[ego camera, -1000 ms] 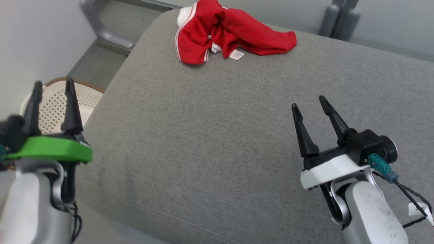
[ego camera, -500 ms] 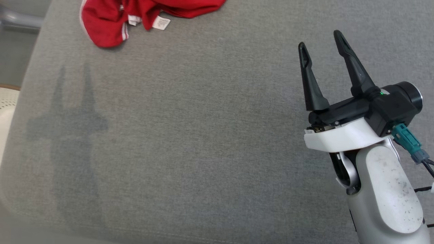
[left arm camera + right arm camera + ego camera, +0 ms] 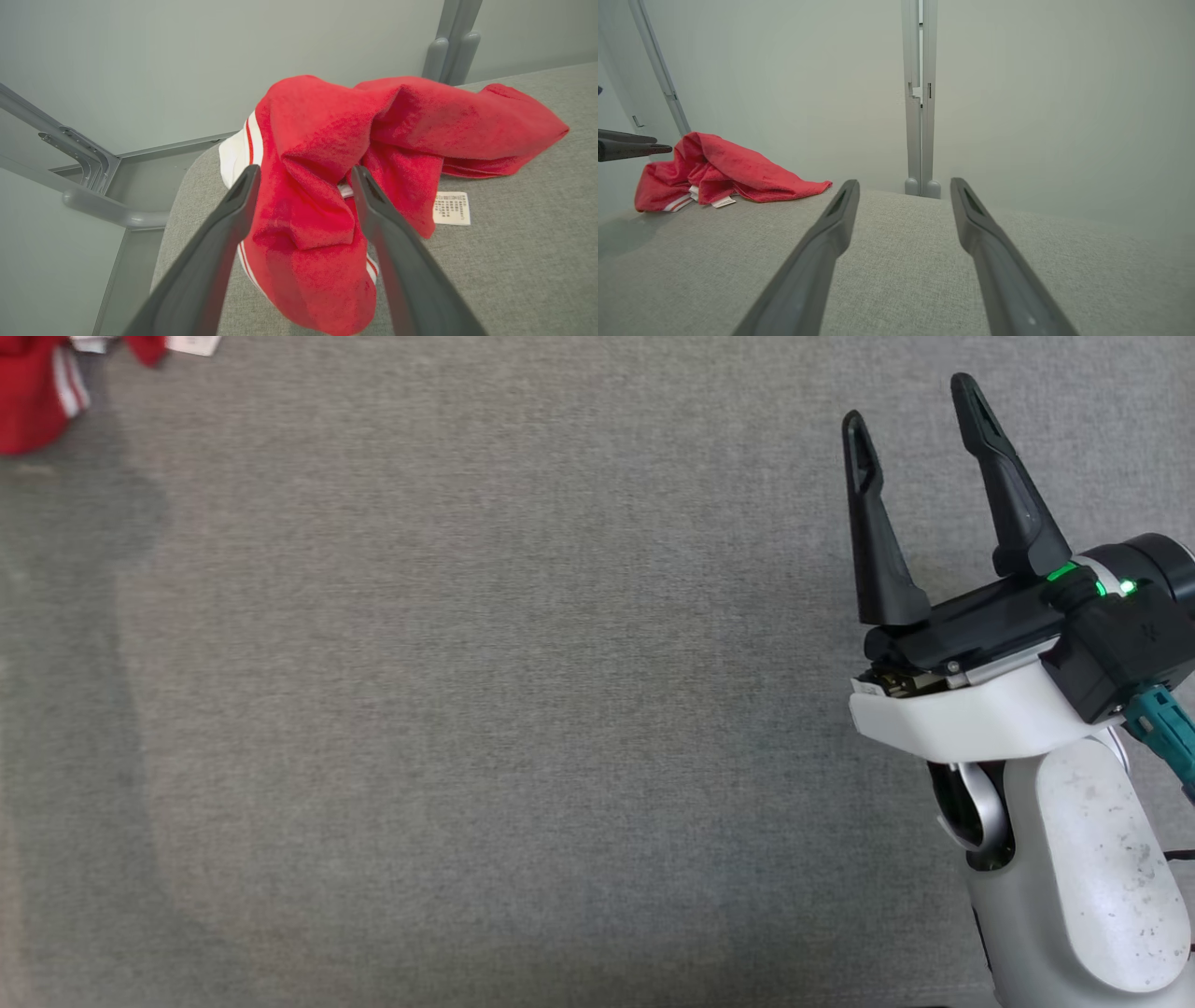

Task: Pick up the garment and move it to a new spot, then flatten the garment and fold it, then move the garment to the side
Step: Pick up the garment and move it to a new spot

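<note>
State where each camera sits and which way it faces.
Head view: on the head, looking down at the grey cushion; right hand open at right, red garment in the top left corner.
Left wrist view: on the left wrist, looking along the open left hand at the garment close ahead.
Right wrist view: on the right wrist, looking across the cushion to the wall; its fingers show.
Shared: both wrist views show the garment's white label.

text | white tag [image 3: 451, 208] on red garment [image 3: 322, 135] | print too small to read

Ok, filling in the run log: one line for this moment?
left gripper: open, facing crumpled red garment | right gripper: open, empty, over grey cushion
</note>
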